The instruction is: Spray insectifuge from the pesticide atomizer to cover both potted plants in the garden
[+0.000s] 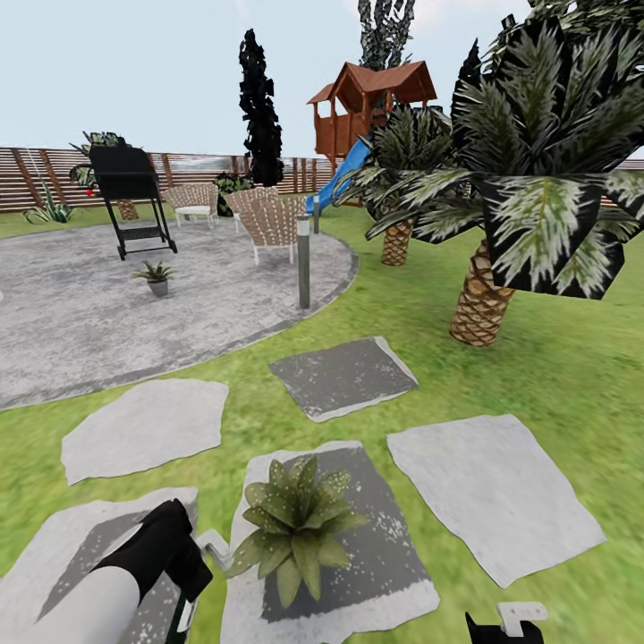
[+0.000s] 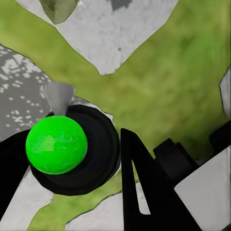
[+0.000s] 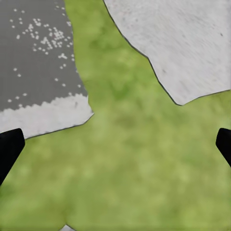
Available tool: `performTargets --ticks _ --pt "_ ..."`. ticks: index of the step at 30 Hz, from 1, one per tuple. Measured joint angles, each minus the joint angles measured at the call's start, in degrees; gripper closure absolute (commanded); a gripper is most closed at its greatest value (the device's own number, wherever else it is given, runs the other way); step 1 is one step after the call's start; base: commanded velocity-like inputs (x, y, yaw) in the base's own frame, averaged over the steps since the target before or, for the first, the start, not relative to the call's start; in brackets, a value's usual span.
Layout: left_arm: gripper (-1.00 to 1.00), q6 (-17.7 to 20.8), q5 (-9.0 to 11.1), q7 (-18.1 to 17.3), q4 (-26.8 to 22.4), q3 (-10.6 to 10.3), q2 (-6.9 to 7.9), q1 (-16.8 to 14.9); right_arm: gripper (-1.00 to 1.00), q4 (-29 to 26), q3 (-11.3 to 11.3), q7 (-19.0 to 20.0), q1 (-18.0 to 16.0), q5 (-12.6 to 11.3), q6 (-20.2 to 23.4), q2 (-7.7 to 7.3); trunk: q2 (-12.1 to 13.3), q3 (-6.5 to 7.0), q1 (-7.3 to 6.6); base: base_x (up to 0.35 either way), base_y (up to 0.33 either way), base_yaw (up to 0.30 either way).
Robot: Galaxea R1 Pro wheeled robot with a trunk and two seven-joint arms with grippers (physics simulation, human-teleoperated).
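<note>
- Atomizer: the pesticide atomizer (image 1: 190, 601) sits in the left gripper (image 1: 183, 572), trigger head pointing toward the near potted plant (image 1: 295, 526); in the left wrist view its bright green top (image 2: 56, 144) lies between the dark fingers (image 2: 139, 178), which are closed against it.
- Right gripper (image 1: 505, 626): at the lower edge of the head view; its finger tips stand wide apart over bare grass (image 3: 130, 168), holding nothing.
- Plants: near one on a stepping stone (image 1: 394, 572) just beside the nozzle; the far potted plant (image 1: 156, 275) stands well apart on the round patio (image 1: 72, 313).
- Risk: spray from one low side would likely miss the far leaves, leaving cover incomplete; the nozzle, so close, could knock the rosette.
- Risk: the drive to the far pot crosses uneven stones and lawn; a loosened grip may tilt the bottle.
- Grounds: lawn, grey stones, palms (image 1: 501, 206), chairs (image 1: 268, 219), grill (image 1: 130, 201), slatted fence (image 1: 36, 174), playhouse (image 1: 367, 107).
</note>
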Motion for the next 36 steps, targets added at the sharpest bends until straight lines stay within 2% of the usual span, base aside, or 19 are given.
performTargets --ticks 3,6,9,10,13,17,21,23,24,25,26,27,28,30,32,34,35,36 --pt "1.00 0.03 -0.05 -0.24 -0.09 -0.01 -0.20 -0.06 -1.00 0.03 0.00 0.00 0.01 0.00 0.02 0.00 0.00 0.00 0.00 0.016 0.000 0.000" --pt "1.00 0.03 -0.18 -0.28 -0.09 -0.08 -2.05 -0.21 -1.00 0.00 0.00 0.00 0.01 0.00 0.03 0.00 0.00 0.00 -0.01 0.083 0.000 0.000" --pt "1.00 0.12 -0.86 -0.29 -0.01 -2.75 -2.38 -0.08 -1.00 0.03 0.00 0.00 0.01 0.00 0.00 0.00 0.00 0.00 0.00 0.016 0.000 0.000" --pt "1.00 -0.07 -0.98 -0.34 0.03 -3.63 -2.11 0.10 -1.00 0.02 0.00 0.00 0.01 0.00 0.01 0.00 0.00 0.00 0.00 0.002 0.000 0.000" --pt "1.00 -0.46 -1.12 -0.59 0.07 -3.85 -1.15 0.31 -1.00 0.03 0.00 0.00 0.01 0.00 0.03 0.00 0.00 0.00 0.00 0.000 0.000 0.000" --pt "1.00 -0.84 -1.16 -4.16 -0.05 -4.01 2.14 0.34 -1.00 0.03 0.00 0.00 0.01 0.00 0.03 0.00 0.00 0.00 0.00 0.000 0.000 0.000" --pt "1.00 -0.90 -1.28 -6.33 -0.81 -4.24 2.53 0.00 -1.00 0.03 0.00 0.00 0.01 0.00 0.04 0.00 0.00 0.00 0.00 0.000 0.000 0.000" --pt "1.00 -0.80 -1.59 -8.66 -1.19 -4.22 2.64 -0.49 -1.00 0.03 0.00 0.00 0.01 0.00 0.01 0.00 0.00 0.00 0.00 0.000 0.000 0.000" --pt "1.00 -0.79 -2.66 -10.53 -2.02 -4.22 2.66 -1.02 -1.00 0.03 0.00 0.00 0.01 0.00 0.04 0.00 0.00 0.01 0.00 0.000 0.000 0.000" --pt "1.00 -0.79 -5.78 -13.24 -4.35 -4.24 2.68 -2.61 -1.00 0.00 0.00 -0.01 0.01 -0.01 0.02 0.00 0.00 0.01 0.00 0.000 0.000 0.000" --pt "1.00 -0.79 -10.26 -16.98 -6.69 -4.20 2.60 -4.64 -1.00 -0.03 -0.01 -0.06 0.01 -0.01 0.01 0.00 0.00 0.01 -0.01 0.000 0.000 0.000" --pt "1.00 -0.78 -14.97 -21.74 -8.73 -4.13 2.50 -5.39 -1.00 -0.04 0.00 -0.06 0.00 0.00 0.00 0.00 0.00 0.01 0.00 0.000 0.000 0.000" --pt "1.00 -0.83 -18.02 -25.21 -10.70 -4.12 2.42 -5.87 -1.00 -0.05 0.00 -0.05 0.00 -0.01 0.00 0.00 0.00 0.01 0.00 0.000 0.000 0.000" --pt "1.00 -0.87 -22.28 -30.36 -16.14 -4.15 2.32 -6.31 -1.00 -0.05 0.00 -0.03 0.01 -0.01 0.00 0.00 0.00 0.01 -0.01 0.000 0.000 0.000" --pt "1.00 -0.87 -23.42 -34.21 -20.60 -4.18 2.30 -6.46 -1.00 -0.05 0.00 -0.01 0.01 -0.01 0.00 -0.02 0.00 0.00 0.00 0.000 0.000 0.000" --pt "1.00 -0.91 -24.16 -35.82 -22.37 -4.89 1.92 -6.48 -1.00 -0.08 0.00 0.00 0.01 -0.01 0.00 -0.09 0.00 0.00 0.00 0.000 0.000 0.000" --pt "1.00 -0.76 -25.30 -35.83 -22.87 -8.49 1.77 -6.48 -1.00 -0.08 -0.01 0.00 0.01 0.01 0.04 -0.15 0.00 0.00 0.00 0.000 0.000 0.000" --pt "1.00 -0.65 -25.57 -35.83 -23.00 -9.90 1.72 -6.48 -1.00 -0.11 0.00 0.01 0.01 0.01 0.06 -0.17 0.00 0.00 0.00 0.000 0.000 0.000"
